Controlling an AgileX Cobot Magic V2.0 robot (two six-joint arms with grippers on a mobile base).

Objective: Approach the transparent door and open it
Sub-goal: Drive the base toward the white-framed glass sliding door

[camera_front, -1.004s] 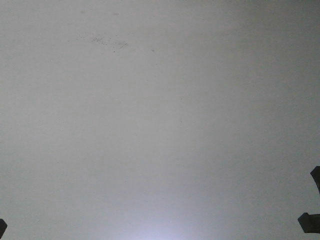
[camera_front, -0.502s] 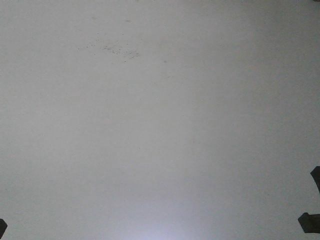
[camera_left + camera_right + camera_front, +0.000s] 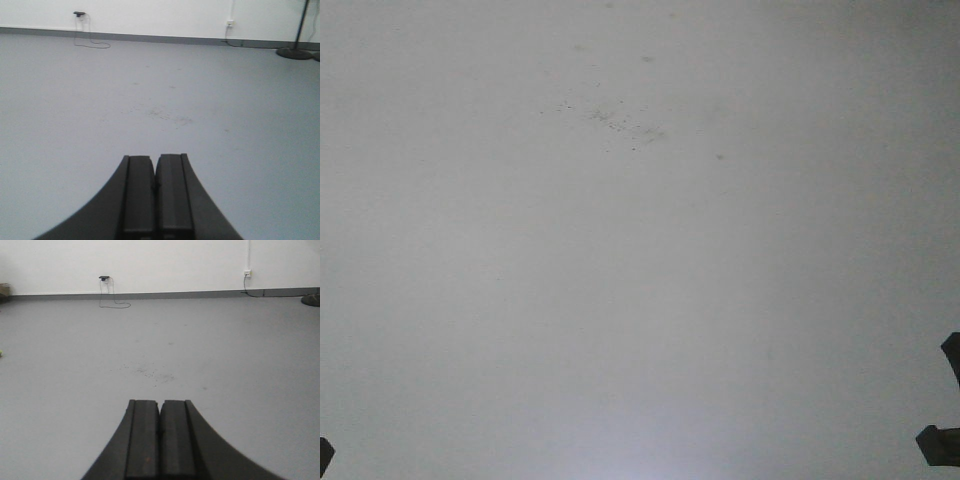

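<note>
Front view, scene: bare grey floor (image 3: 640, 300) filled the frame, camera angled down.
Front view, marks: speckled patch (image 3: 620, 122) of dark flecks near the top centre.
Front view, edges: dark pieces (image 3: 940, 445) at the lower corners, probably parts of the arms; too little was shown to be sure.
Left wrist, hand: left gripper (image 3: 155, 167) had its fingers pressed flat together, nothing between them.
Left wrist, surroundings: white wall (image 3: 150, 12) with grey skirting (image 3: 150, 37) far ahead; a wall socket (image 3: 79, 14) with a trailing cable (image 3: 95, 45); a round stand base (image 3: 295, 52) at far right.
Right wrist, hand: right gripper (image 3: 160, 410) was likewise clenched on nothing.
Right wrist, surroundings: same floor and wall; a second outlet (image 3: 247, 273) to the right; a brownish object (image 3: 4, 290) cut off at the left edge.
Transparent door, position: in none of the three views; it lay somewhere outside them.
Transparent door, appearance: could not be recorded, since no frame, glass or handle was visible.
Stage (judgement): approach only; nothing of the opening was done.
Risk 1: with no sight of the door, the base could head the wrong way.
Risk 2: the cable or stand base could foul the wheels if the path passed near the wall.
Risk 3: the down-tilted front camera would show the door late, so the base could meet it too closely.
Risk 4: clenched fingers could not take a handle until parted.
</note>
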